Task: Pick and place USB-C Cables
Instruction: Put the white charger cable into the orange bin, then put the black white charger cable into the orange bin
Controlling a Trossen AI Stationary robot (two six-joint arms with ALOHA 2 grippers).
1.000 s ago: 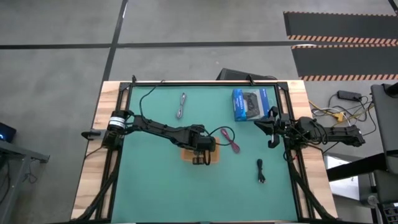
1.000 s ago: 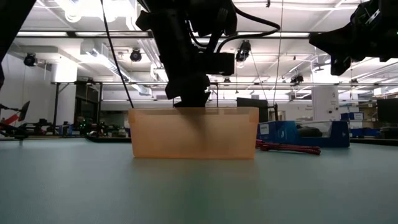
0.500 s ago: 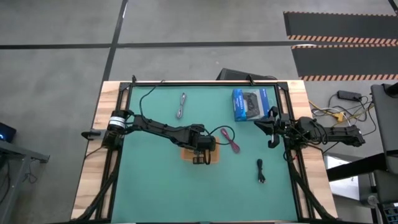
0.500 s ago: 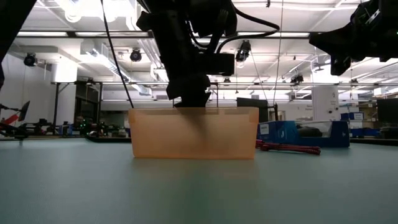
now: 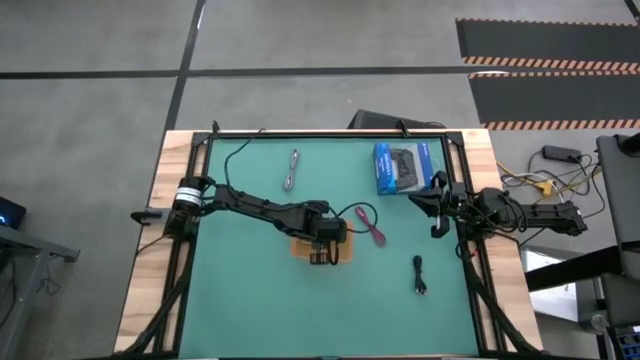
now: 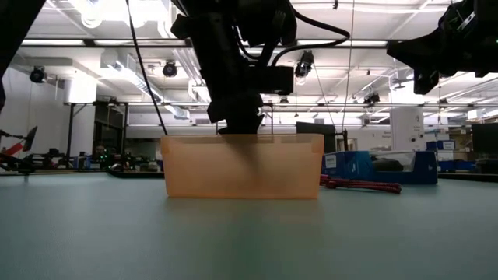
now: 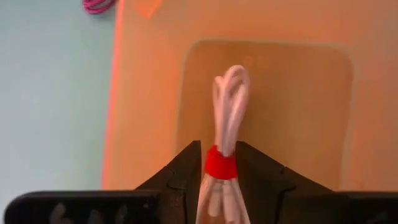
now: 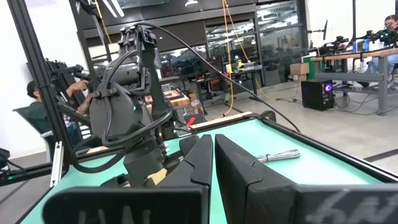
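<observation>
A green-matted tabletop (image 5: 250, 290) with pale wooden edges is seen on a grey concrete floor; an open workshop hall lies beyond. Four folded cables are counted: the white one (image 7: 227, 118) is clamped in the left gripper's (image 7: 217, 163) fingers over the translucent orange tray (image 5: 345, 253) at frame centre, the silver-grey (image 5: 292, 170) upper centre, the magenta (image 5: 376, 231) beside the tray, the black (image 5: 419, 275) lower right. One blue box (image 5: 401, 166) lies upper right. The right gripper (image 5: 436, 205), fingers clenched empty, hangs at the right edge.

Left gripper (image 5: 322, 255) apparently over orange tray (image 5: 348, 250)
</observation>
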